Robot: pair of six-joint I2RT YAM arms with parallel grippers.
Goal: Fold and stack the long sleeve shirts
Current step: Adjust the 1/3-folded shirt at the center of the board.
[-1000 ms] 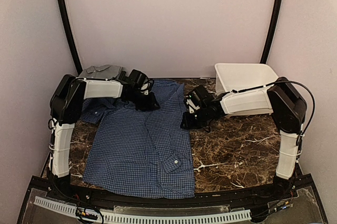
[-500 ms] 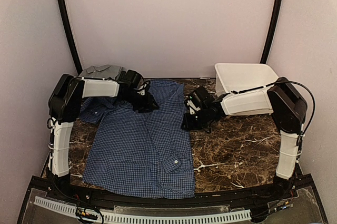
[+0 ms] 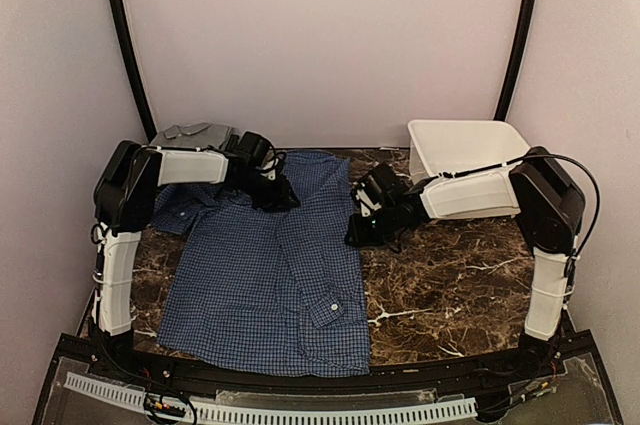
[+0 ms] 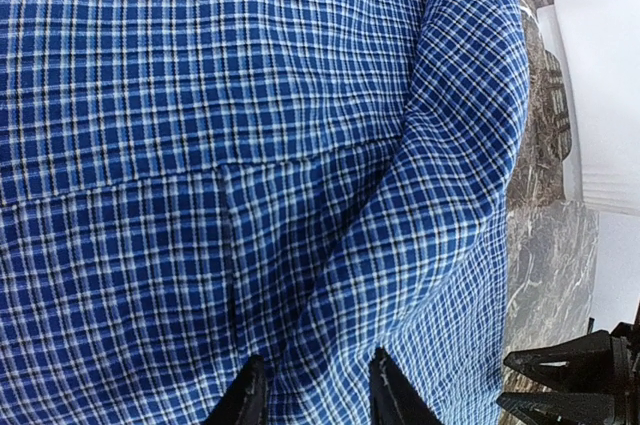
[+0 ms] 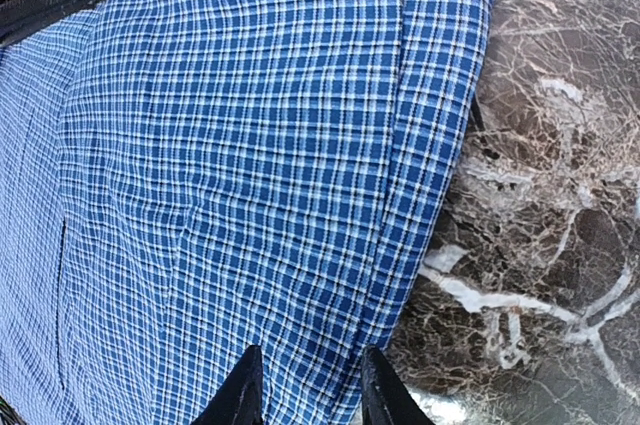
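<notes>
The blue checked long sleeve shirt [image 3: 265, 275] lies spread flat on the marble table, collar to the rear. A grey shirt [image 3: 190, 132] sits folded at the back left corner. My left gripper [image 3: 279, 197] is down on the blue shirt's upper part near the collar. In the left wrist view its jaws [image 4: 317, 395] stand apart with a raised fold of blue cloth [image 4: 430, 175] running between them. My right gripper [image 3: 358, 233] rests at the shirt's right edge; its jaws [image 5: 305, 385] are apart over the flat hem [image 5: 420, 195], beside bare marble.
A white plastic tub [image 3: 465, 145] stands at the back right, just behind the right forearm. Bare marble table [image 3: 460, 275] lies right of the shirt. Curved black frame posts rise at both rear corners.
My left gripper has shifted slightly left and back on the shirt's upper part. The right arm and the shirts have not moved.
</notes>
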